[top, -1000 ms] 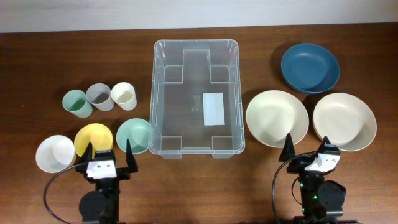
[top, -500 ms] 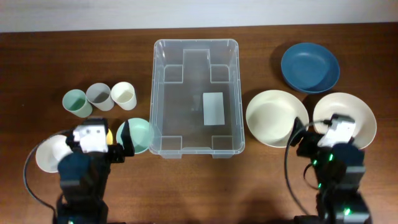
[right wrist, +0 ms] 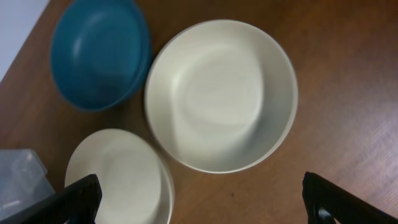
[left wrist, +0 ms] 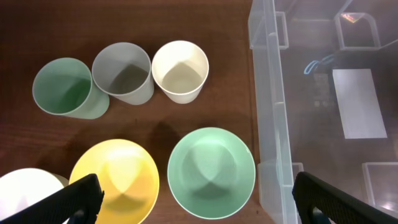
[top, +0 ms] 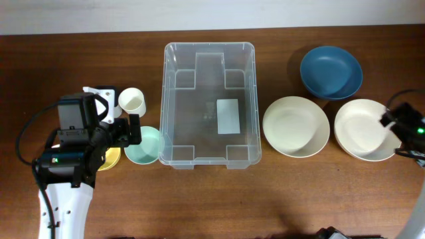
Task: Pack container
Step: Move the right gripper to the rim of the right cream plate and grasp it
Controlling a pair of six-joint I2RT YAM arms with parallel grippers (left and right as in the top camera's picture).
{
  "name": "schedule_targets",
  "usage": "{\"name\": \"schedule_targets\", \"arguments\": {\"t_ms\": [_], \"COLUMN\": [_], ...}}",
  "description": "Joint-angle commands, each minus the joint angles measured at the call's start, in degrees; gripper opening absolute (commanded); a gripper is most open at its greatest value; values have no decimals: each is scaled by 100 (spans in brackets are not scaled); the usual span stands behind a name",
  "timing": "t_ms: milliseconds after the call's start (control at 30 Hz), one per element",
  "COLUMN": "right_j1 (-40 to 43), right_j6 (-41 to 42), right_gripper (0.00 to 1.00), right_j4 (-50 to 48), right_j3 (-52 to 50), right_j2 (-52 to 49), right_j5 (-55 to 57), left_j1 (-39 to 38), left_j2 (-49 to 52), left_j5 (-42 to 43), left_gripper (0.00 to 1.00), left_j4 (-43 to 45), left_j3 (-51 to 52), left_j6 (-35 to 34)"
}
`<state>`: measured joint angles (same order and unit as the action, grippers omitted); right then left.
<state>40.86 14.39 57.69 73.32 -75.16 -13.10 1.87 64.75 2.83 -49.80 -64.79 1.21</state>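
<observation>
left claw [left wrist: 199, 200] and right claw [right wrist: 202, 200] are hanging open, empty
the left one is well clear of the container [left wrist: 272, 93] just beside the green bowl [left wrist: 211, 171]

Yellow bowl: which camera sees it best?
The left wrist view: the yellow bowl shows nearly whole, only its bottom edge cut off. Overhead, the left arm covers all but a sliver. The right wrist view misses it.

Green bowl [left wrist: 211, 171] just beside container [left wrist: 268, 93]
</observation>
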Motion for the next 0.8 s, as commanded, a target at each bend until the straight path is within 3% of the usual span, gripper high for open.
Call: {"name": "schedule_targets", "arguments": {"t_ms": [0,233,667,767], "right_j1": [678,1261,1314,1314], "right_j6": [-365,-632,-632,-326], "right_gripper": [99,99,99,99], "right_j4": [0,-260,-2358,-2957], "right_j3": [83,-310,-1738,-2186], "right_j2": [-494,-1488,-1937,-2033], "right_j5": [-557,-817,-1244,-1250], "left_j1": [28,28,28,28], "left_j2": [-7,-4,-4,-4], "left_j5": [44,42,39,42], "left_gripper": [100,100,100,100], "left_j4": [24,181,282,282], "left_j3": [-164,-164,-164,-164], "left_j6": [-35,-35,-35,-35]}}
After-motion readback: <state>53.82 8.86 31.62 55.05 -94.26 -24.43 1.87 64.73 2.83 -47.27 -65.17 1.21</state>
